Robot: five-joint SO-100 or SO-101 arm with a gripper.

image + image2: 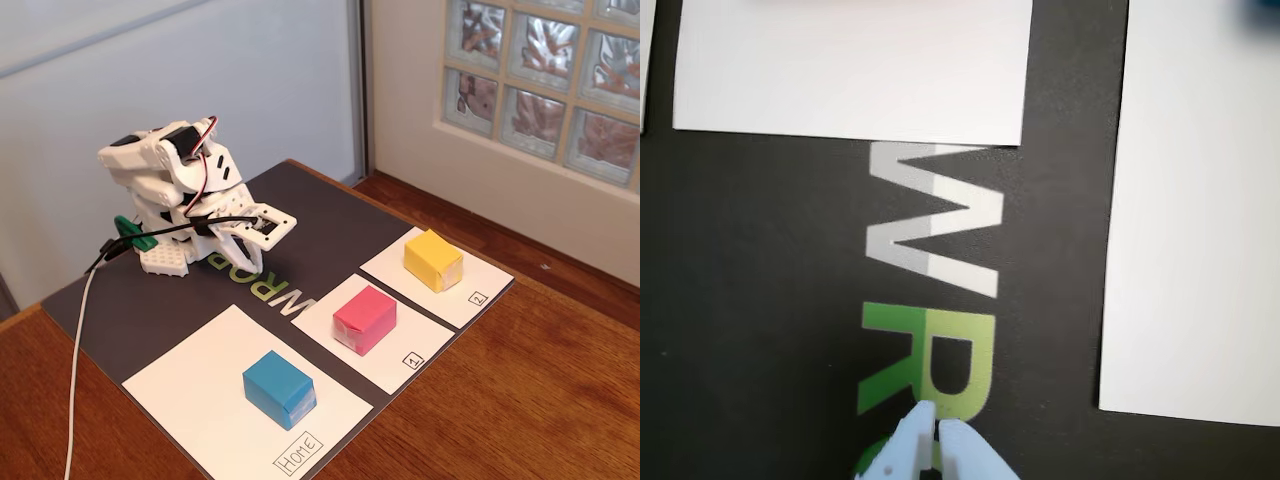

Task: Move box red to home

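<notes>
In the wrist view, the closed fingers (pixel 938 440) are poking in from the bottom edge, tips touching, hovering over green lettering (pixel 930 355) printed on a dark mat (pixel 760 300). White letters (pixel 935 215) are running above the green ones. A white sheet (pixel 850 65) is lying along the mat's top edge, and a larger white sheet (pixel 1195 220) is filling the right side.

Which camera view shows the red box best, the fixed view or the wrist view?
The fixed view. There the red box is fully visible, resting on the white sheet marked 1, between the blue box and the yellow box. The wrist view does not show the red box, only sheets, the dark mat, the gripper and a blurred bit of the blue box.
</notes>
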